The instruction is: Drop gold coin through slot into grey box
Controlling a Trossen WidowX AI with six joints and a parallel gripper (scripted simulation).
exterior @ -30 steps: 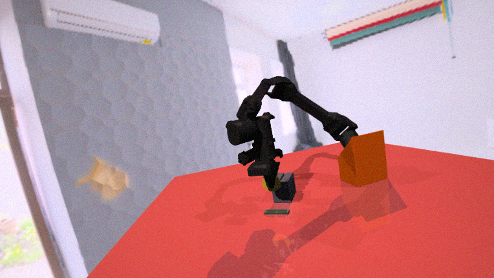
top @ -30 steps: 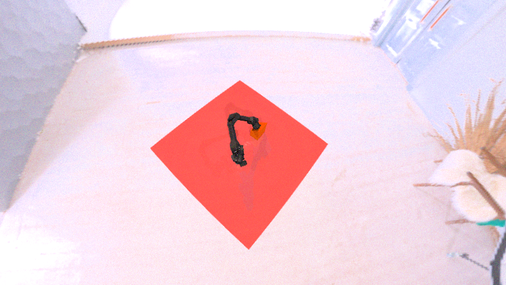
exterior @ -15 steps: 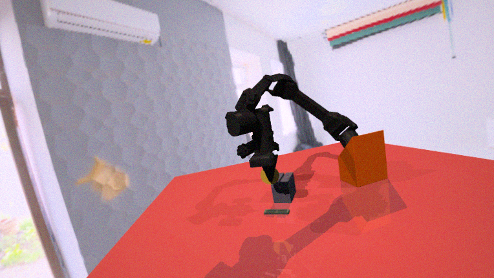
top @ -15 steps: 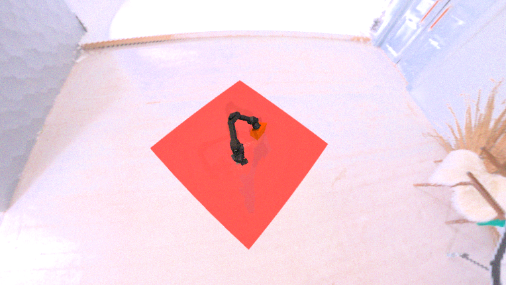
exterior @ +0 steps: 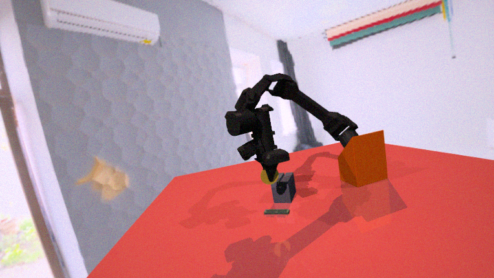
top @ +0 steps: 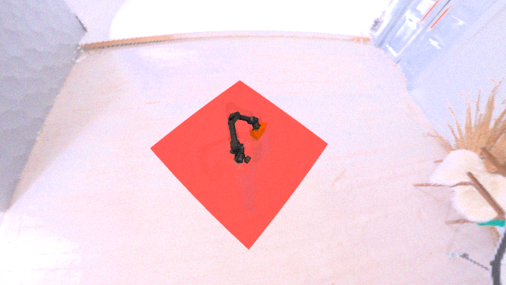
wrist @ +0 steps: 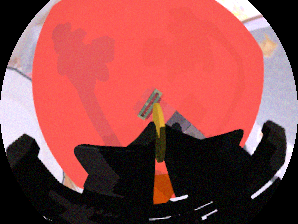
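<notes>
1 coin (exterior: 266, 176) (wrist: 159, 125) is clamped in my gripper (exterior: 271, 178) (wrist: 154, 124), up above the holder (exterior: 277, 211) (wrist: 145, 114), w/ its face upright. Grey box (exterior: 282, 195) (wrist: 188, 125) stands near the holder.

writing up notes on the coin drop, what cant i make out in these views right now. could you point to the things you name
- Inside of the grey box (exterior: 282, 197) (wrist: 189, 124): closed walls and lid hide it in the exterior view.
- The gold coin (exterior: 265, 176) (wrist: 159, 117) in the top view: too small or covered by the arm.
- Much of the box in the wrist view: the gripper (exterior: 271, 180) (wrist: 154, 124) blocks it.
</notes>
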